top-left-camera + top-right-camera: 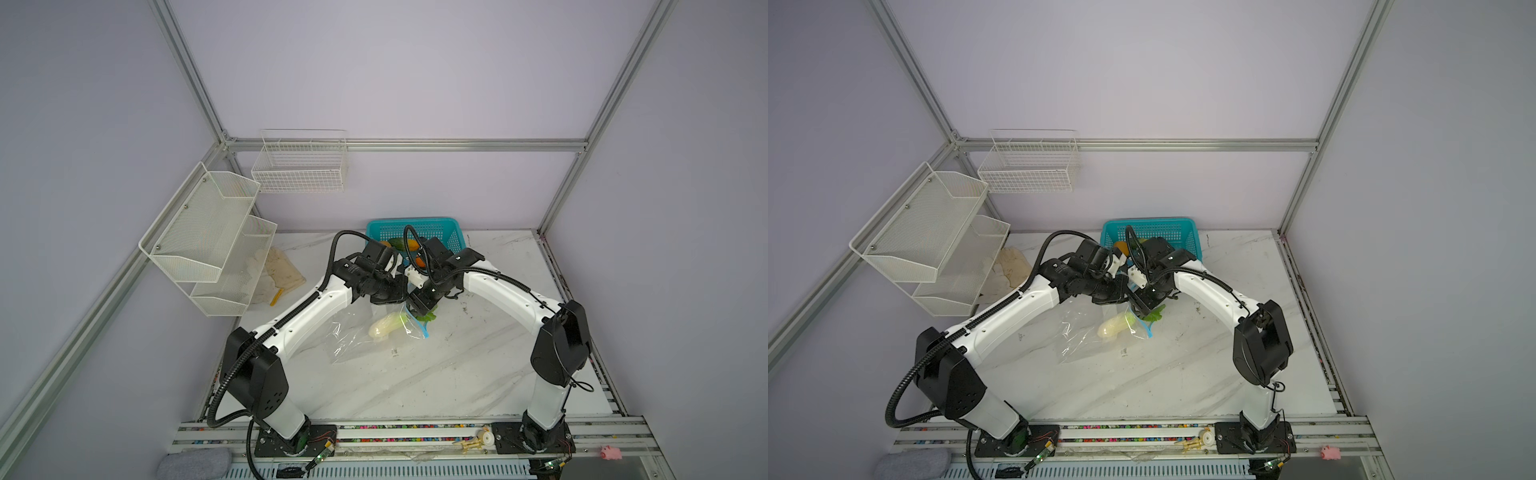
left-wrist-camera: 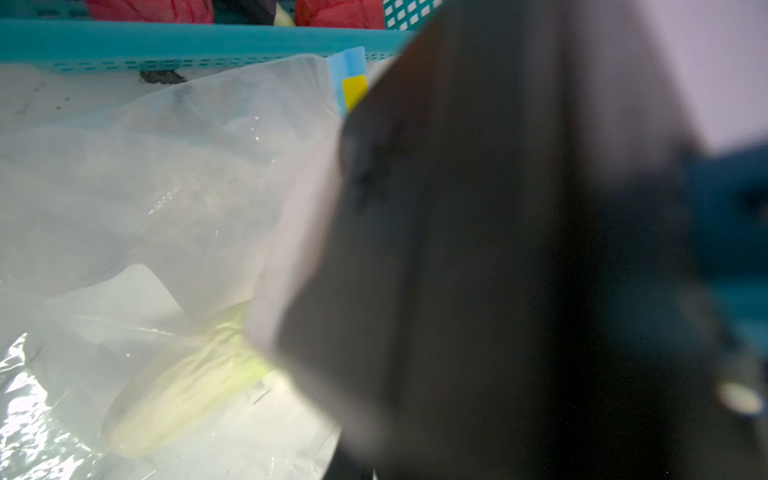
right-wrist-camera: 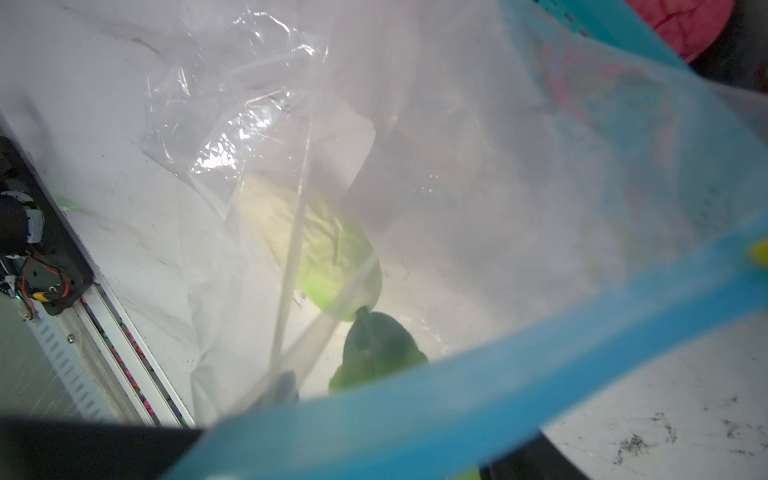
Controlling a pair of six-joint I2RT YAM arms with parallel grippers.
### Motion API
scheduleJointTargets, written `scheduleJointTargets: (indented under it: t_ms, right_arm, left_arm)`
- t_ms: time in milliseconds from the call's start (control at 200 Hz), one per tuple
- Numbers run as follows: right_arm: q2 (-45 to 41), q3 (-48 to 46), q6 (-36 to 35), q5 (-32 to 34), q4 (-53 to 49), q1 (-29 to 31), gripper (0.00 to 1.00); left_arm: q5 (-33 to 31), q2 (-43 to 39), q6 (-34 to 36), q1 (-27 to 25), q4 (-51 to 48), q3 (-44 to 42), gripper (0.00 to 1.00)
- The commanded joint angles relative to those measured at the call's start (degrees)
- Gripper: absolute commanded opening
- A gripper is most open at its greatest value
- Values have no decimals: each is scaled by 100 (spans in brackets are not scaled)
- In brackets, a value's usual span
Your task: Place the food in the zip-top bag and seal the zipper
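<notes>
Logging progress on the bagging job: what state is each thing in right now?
zip-top bag: lying on the table, mouth lifted, white radish inside.
zipper: unsealed.
white radish: lying in the bag, leaves at the mouth.
teal basket: holds more food.
left gripper: shut on the bag's top edge.
right gripper: at the bag's mouth; jaws hidden.

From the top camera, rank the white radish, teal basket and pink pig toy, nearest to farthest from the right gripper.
1. white radish, lying in the zip-top bag mouth, just in front of the right gripper.
2. teal basket, behind it, at the back.
3. pink pig toy, far off at the front right.
</notes>
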Motion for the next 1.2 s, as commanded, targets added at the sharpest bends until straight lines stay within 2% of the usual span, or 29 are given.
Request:
scheduleJointTargets:
  t_ms: [0,145,260,360,555,970,1195]
  right_arm:
    - [-983,-313,586,-22,904,-269,64]
    - [-1907,-1436,1334,-607,1880,-1045,58]
    - [-2255,-1992,1609,-1090,2486,-1254,58]
    - [-2171,-2212,1670,-1309,2679,-1255,58]
    - [-1971,-2570,1621,-1250,2958,-1301,55]
    - [-1584,-3099,1916,-2059,3869,-1286,47]
    - [-1470,-3249,2042,-2057,4109,-1181,43]
  left_arm:
    - [71,-198,-39,-17,-119,-279,0]
    - [28,-273,-75,-17,-119,-315,0]
    - [62,-257,-92,-17,-121,-306,0]
    - [98,-244,-120,-17,-124,-276,0]
    - [83,-308,-169,-17,-123,-245,0]
    - [-8,-359,-167,-17,-304,-94,0]
    - [-52,-405,-189,-17,-330,-95,0]
